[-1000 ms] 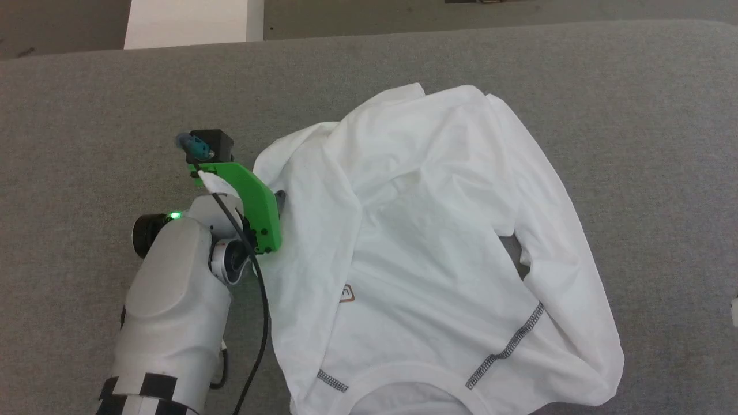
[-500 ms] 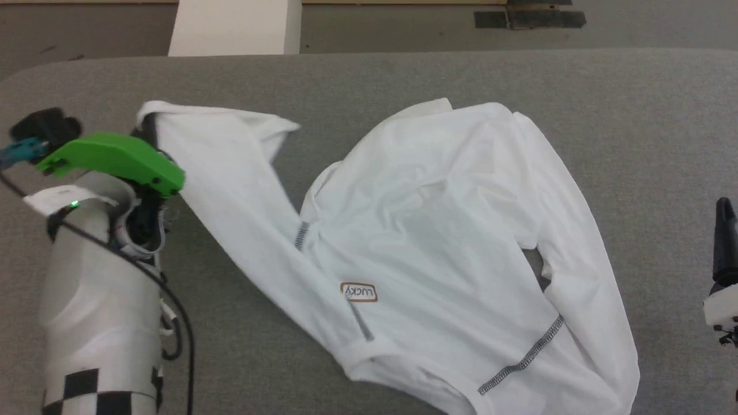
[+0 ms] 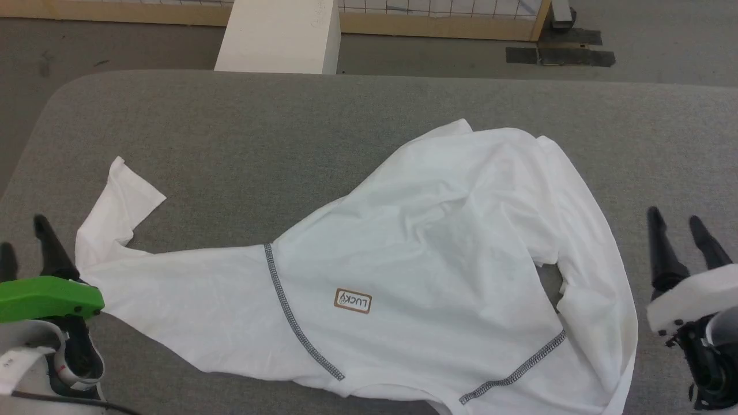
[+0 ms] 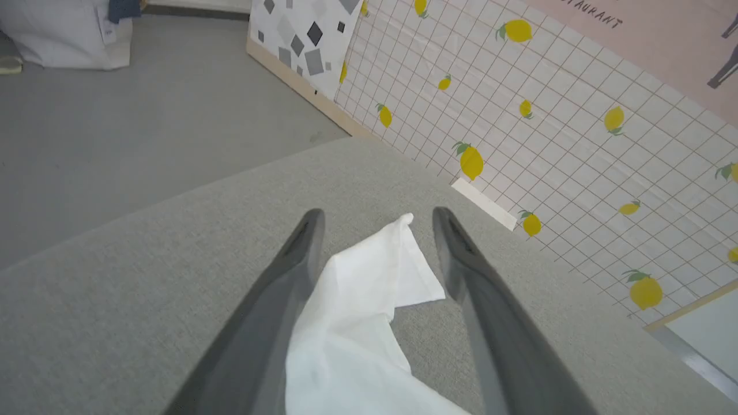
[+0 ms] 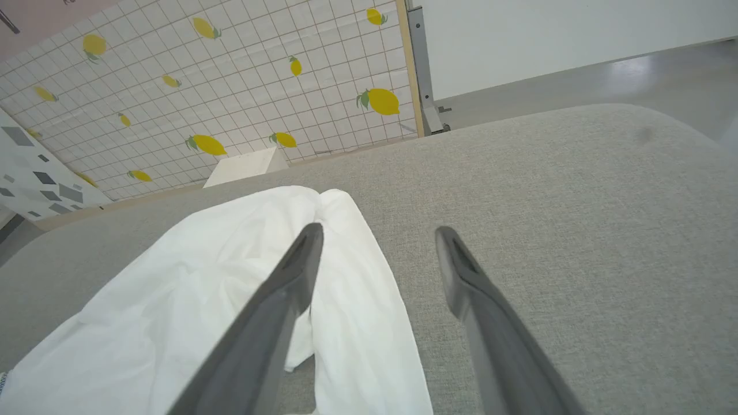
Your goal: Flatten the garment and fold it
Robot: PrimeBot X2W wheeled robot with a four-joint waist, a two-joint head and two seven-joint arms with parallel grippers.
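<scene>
Your left tool [image 4: 376, 222] stands apart, with a sleeve [image 4: 357, 288] of the shirt [image 3: 438, 259] lying loose beyond its fingers [image 4: 300, 248]. Your right tool [image 3: 673, 218] is apart too, beside the shirt on the bench [image 3: 230, 138].

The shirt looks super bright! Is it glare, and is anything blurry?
Head view: the garment is bright under soft, even light, yet its stitching looks sharp; left wrist view: the left gripper shows jaws blurry near the lens; right wrist view: the right gripper shows jaws blurry likewise.
</scene>
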